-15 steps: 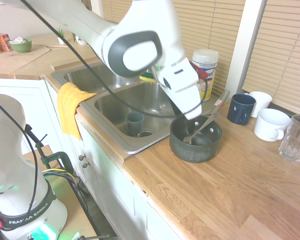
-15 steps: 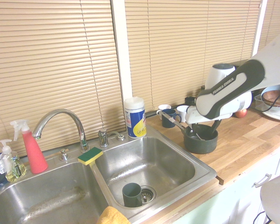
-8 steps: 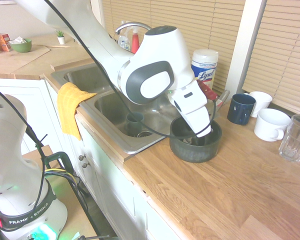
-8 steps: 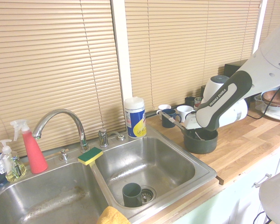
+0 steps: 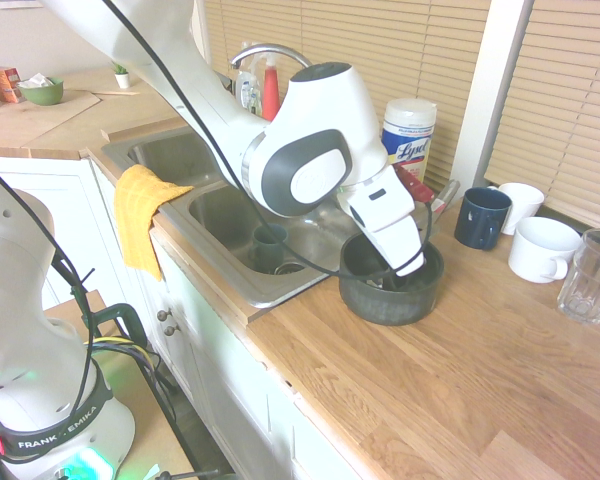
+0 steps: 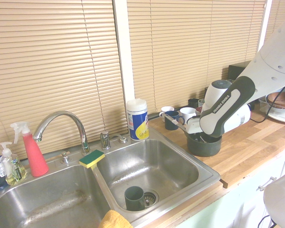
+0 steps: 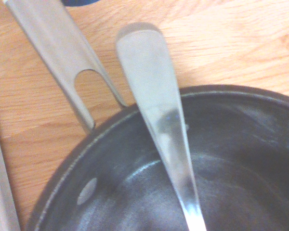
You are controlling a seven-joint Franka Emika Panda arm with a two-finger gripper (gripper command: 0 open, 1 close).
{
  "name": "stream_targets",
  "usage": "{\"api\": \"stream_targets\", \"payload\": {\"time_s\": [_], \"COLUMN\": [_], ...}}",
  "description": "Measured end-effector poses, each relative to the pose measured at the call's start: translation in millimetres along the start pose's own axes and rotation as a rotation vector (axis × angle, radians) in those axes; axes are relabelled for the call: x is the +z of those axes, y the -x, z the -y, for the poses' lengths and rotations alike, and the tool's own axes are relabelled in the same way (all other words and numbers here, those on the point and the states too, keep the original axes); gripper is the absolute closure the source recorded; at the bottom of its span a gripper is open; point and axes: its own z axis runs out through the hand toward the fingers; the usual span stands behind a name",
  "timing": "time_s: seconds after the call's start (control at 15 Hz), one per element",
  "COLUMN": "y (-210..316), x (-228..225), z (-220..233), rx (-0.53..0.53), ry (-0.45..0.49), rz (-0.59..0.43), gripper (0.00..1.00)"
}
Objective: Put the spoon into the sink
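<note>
Now down inside the round dark grey pot (image 5: 391, 283) on the wooden counter (image 5: 460, 380), just right of the two-basin stainless-steel sink (image 6: 147, 166): white arm's gripper (image 5: 400, 280), tilted steeply to reach over the rim. Fingers hidden by the pot wall; cannot tell whether closed or gripping. Slim silver spoon (image 7: 159, 115) leaning in the pot, handle past the rim beside the pot's grey handle (image 7: 58, 48), handy for grasping. Sink not yet reached.

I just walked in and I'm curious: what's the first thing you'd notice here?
The big white robot arm reaching down into the round dark grey pot on the wooden counter, right beside the stainless-steel two-basin sink. Up close, the slim silver metal spoon leans on the pot's rim, its handle sticking out over the counter.
</note>
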Motion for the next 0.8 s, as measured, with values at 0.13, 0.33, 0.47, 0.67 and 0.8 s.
{"api": "stream_targets", "payload": {"time_s": [0.13,0.33,0.47,0.67,0.8], "y": [1.2,3.7,2.9,1.6,1.0], "x": [0.6,3.6,5.3,6.3,6.4], "z": [0.5,1.1,3.2,4.0,3.6], "rx": [-0.005,-0.011,-0.012,-0.01,-0.009], "ry": [0.002,0.007,0.005,0.004,0.003], "rz": [-0.001,-0.001,-0.002,-0.003,-0.003], "gripper": [1.0,1.0,1.0,1.0,1.0]}}
